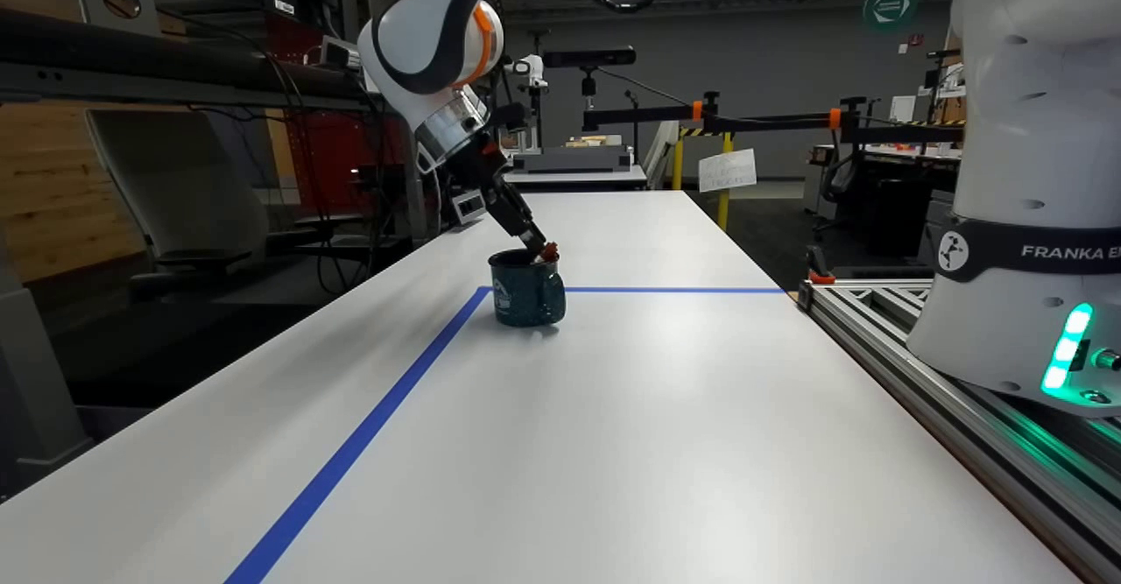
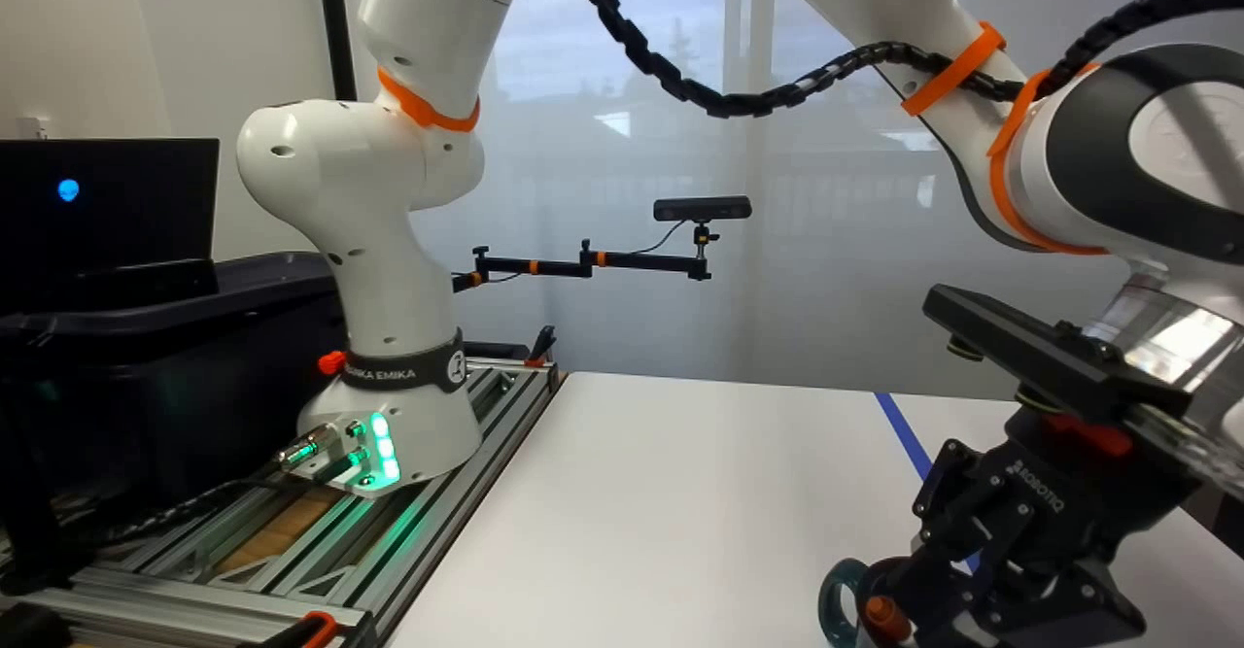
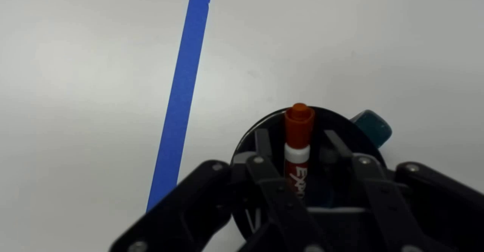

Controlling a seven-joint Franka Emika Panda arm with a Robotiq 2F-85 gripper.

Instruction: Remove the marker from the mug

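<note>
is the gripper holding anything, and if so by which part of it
Nothing is held: in the wrist view the gripper is open, its fingers on either side of the marker with a visible gap to each.

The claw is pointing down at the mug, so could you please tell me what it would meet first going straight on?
Probably the inside of the teal mug, wall or floor; depth is unclear. In the wrist view, the open claw straddles the Expo marker, so its tips would likely clear it.

Orange-capped marker, seemingly aslant, inside upright dark-teal mug.
</note>
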